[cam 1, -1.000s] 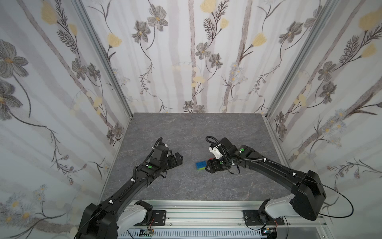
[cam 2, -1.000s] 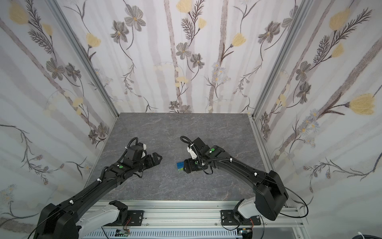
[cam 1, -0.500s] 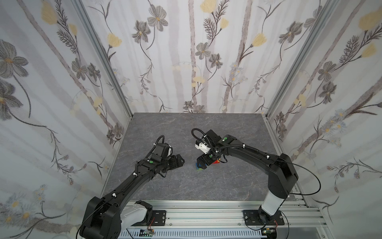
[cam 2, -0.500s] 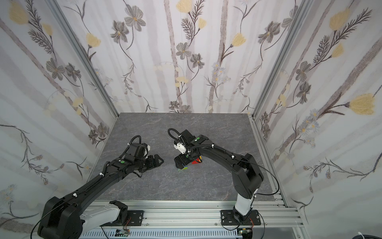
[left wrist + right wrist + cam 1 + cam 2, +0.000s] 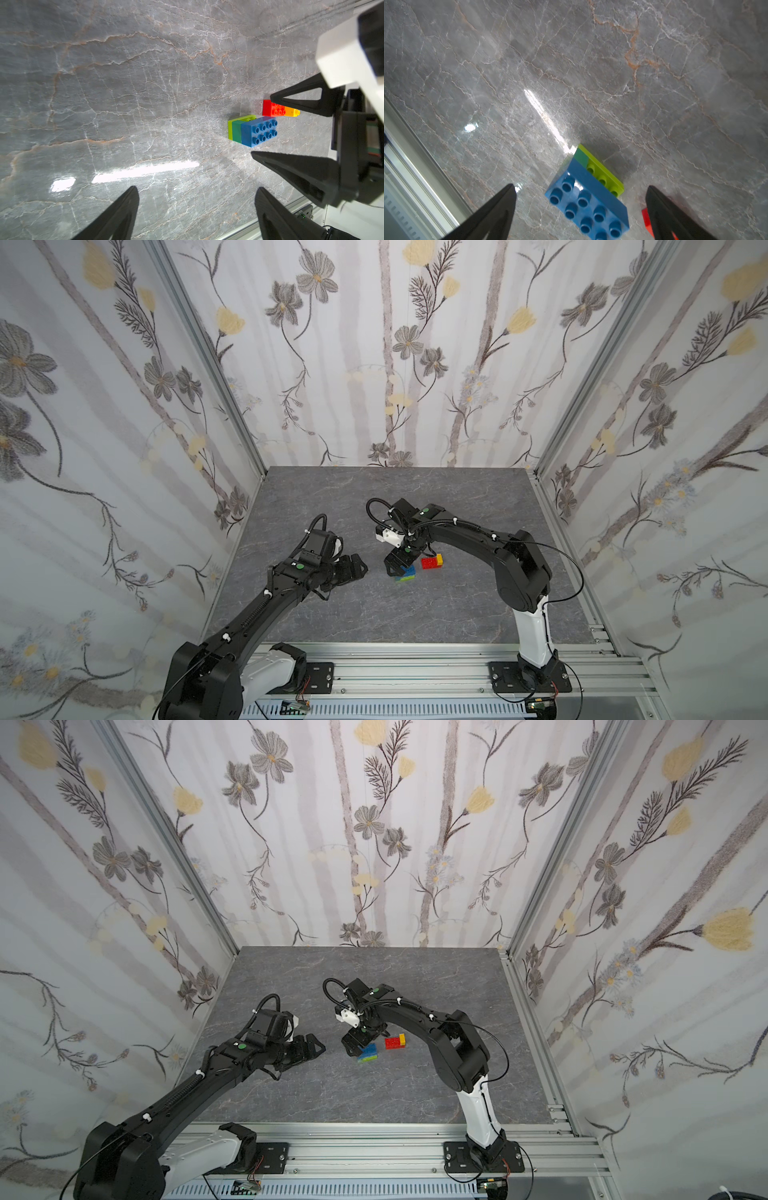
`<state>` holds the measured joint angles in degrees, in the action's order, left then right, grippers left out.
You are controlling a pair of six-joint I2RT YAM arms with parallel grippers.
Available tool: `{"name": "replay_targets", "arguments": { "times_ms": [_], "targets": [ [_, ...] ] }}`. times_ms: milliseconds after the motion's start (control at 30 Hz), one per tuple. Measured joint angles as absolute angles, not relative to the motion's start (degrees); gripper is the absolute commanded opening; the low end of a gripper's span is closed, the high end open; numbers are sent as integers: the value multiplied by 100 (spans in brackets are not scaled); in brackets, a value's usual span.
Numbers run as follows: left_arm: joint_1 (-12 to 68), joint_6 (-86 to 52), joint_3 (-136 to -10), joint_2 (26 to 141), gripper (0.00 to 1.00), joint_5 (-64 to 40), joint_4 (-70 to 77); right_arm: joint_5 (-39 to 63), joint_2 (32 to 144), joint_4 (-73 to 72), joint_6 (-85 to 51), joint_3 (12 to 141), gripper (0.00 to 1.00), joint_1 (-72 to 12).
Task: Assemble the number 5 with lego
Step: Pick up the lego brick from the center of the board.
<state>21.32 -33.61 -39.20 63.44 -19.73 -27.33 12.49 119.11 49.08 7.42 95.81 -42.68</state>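
Note:
A stack of lego, blue on dark green on lime (image 5: 405, 573) (image 5: 368, 1052) (image 5: 252, 131), stands upright on the grey table. Just to the right of it lie a joined red brick (image 5: 428, 563) (image 5: 272, 108) and yellow brick (image 5: 439, 559) (image 5: 292, 112). My right gripper (image 5: 397, 569) (image 5: 353, 1048) (image 5: 580, 187) is open and straddles the blue brick (image 5: 588, 204), with a gap on each side. My left gripper (image 5: 359, 568) (image 5: 318, 1046) (image 5: 196, 188) is open and empty, a short way left of the stack. No finished number 5 shows.
The grey marble table (image 5: 415, 614) is boxed in by floral walls on three sides. An aluminium rail (image 5: 415, 659) carrying both arm bases runs along the front edge.
My right gripper has swung left and come down over the blue stack, opening wider. The red and yellow bricks have come into view to the right of it. My left gripper has narrowed slightly.

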Motion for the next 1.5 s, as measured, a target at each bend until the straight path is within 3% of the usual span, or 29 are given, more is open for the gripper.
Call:
{"name": "replay_targets", "arguments": {
  "times_ms": [767, 1500],
  "targets": [
    [2128, -3450, -3621, 6228, 87, -2018, -2716, 1584, 12007, 5078, 735, 9054, 91, -4628],
    [2128, -3452, -3498, 6152, 87, -2038, -2694, -152, 11808, 4678, -97, 8554, 65, -5218]
  ]
}}
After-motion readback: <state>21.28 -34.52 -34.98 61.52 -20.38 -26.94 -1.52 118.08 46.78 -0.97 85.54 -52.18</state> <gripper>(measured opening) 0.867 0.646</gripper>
